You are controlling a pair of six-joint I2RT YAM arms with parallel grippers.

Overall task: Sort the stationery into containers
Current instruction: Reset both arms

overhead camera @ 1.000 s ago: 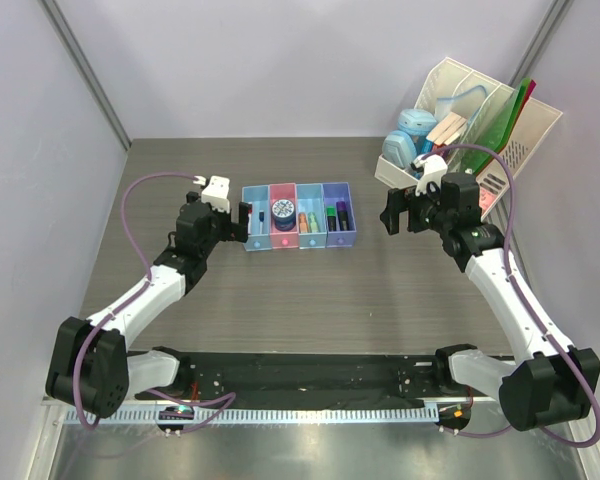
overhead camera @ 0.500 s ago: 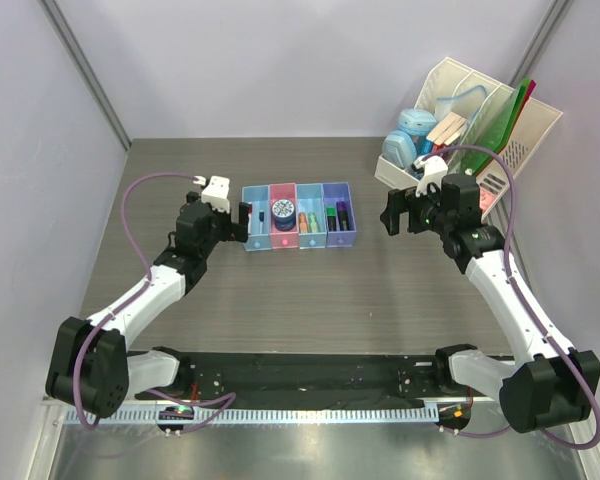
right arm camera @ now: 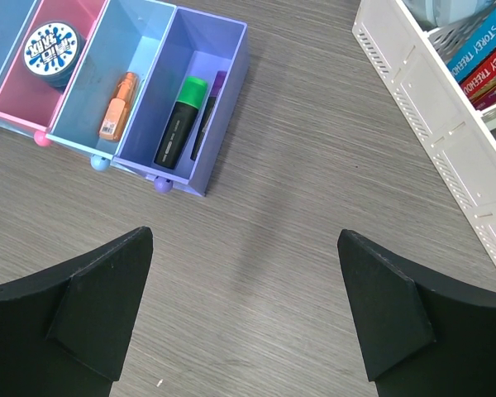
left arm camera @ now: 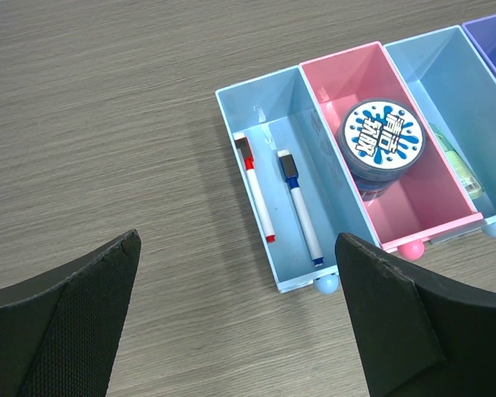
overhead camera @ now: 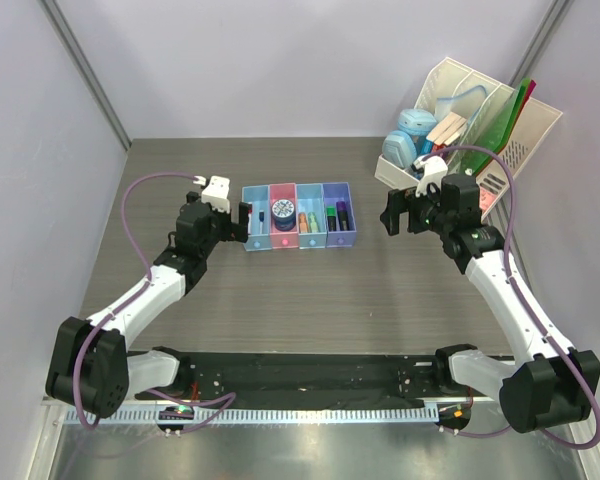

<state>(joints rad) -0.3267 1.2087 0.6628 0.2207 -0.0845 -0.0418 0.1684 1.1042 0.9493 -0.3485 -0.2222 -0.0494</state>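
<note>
Grey wood-grain table [overhead camera: 280, 300] spreads under both arms, with the white rack [overhead camera: 480, 120] of books in the far right corner. Your left gripper [overhead camera: 240, 222] hangs just beside the left end of the trays [overhead camera: 285, 243], jaws spread wide and holding nothing. Your right gripper [overhead camera: 390, 212] hangs near the right end, apart from it, equally wide and bare.

Every item you can see already lies in a tray. The blue roll [left arm camera: 381, 138] is in the pink one. The green highlighter [right arm camera: 182, 120] and the purple highlighter [right arm camera: 208, 112] lie side by side in the purple one. The orange highlighter [right arm camera: 116, 106] is in the right light blue one, and the red-capped marker [left arm camera: 255, 188] and blue-capped marker [left arm camera: 298, 203] in the left light blue one.

By my reading the sorting looks finished, so your next move calls only for a check that nothing is left out, then drawing both arms back without knocking the trays.

Against the frame a second ago, almost nothing differs: your right gripper sits in the same place, and the left arm and tray contents match.
</note>
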